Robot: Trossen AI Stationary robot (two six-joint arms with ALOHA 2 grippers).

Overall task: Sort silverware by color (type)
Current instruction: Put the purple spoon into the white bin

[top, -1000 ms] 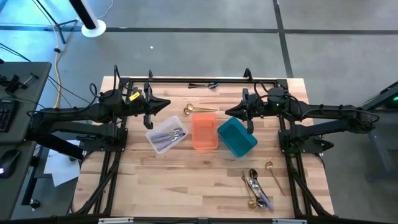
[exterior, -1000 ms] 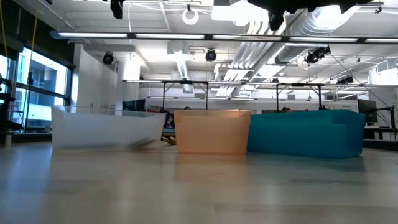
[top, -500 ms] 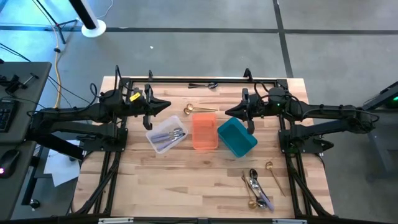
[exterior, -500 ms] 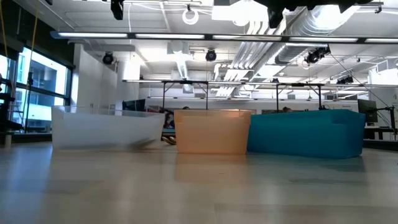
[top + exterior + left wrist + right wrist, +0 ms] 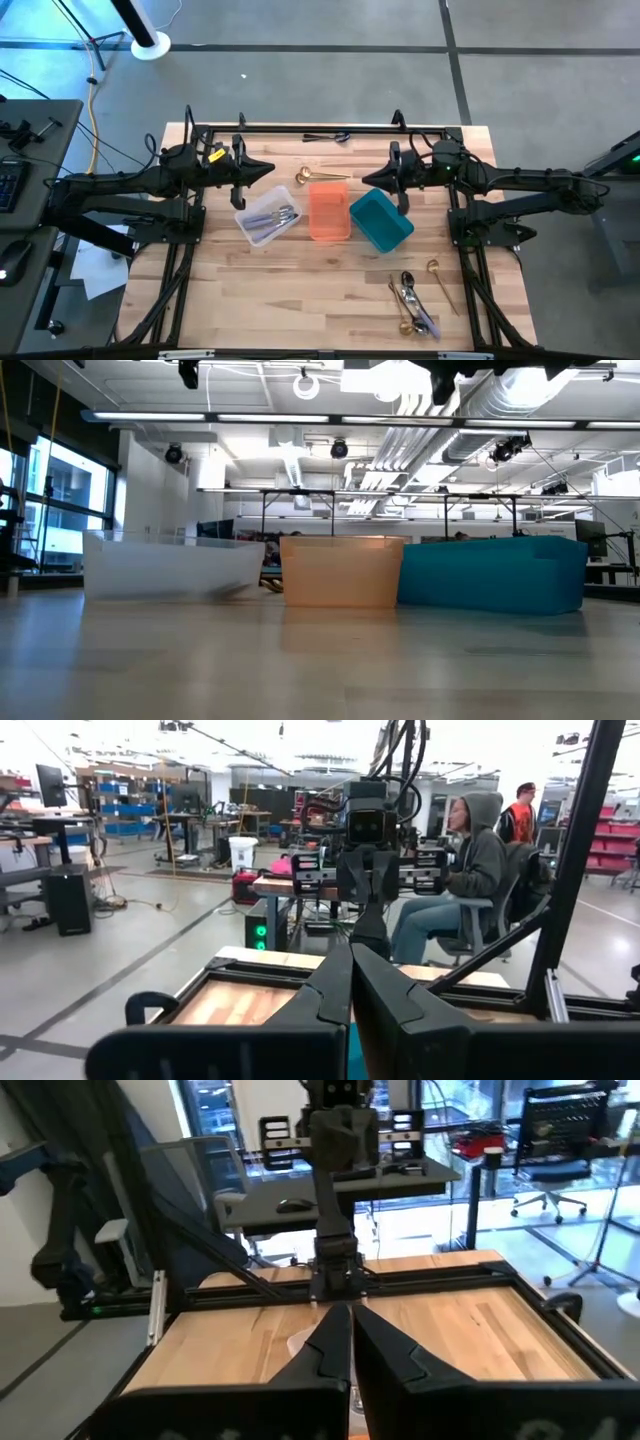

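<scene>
High view, compared with the frames of a second ago: no change found. Left gripper (image 5: 268,170) and right gripper (image 5: 366,179) hover at mid-frame over the table (image 5: 300,290), fingers pressed together, holding nothing. Silver pieces (image 5: 279,215) lie in the clear bin (image 5: 250,229); the orange bin (image 5: 328,212) and teal bin (image 5: 383,222) appear empty. A mixed pile (image 5: 413,305) sits lower right, a gold spoon (image 5: 318,177) just above the orange bin, a black piece (image 5: 327,136) at upper centre. Judgement: both arms idle; sorting is barely begun.
</scene>
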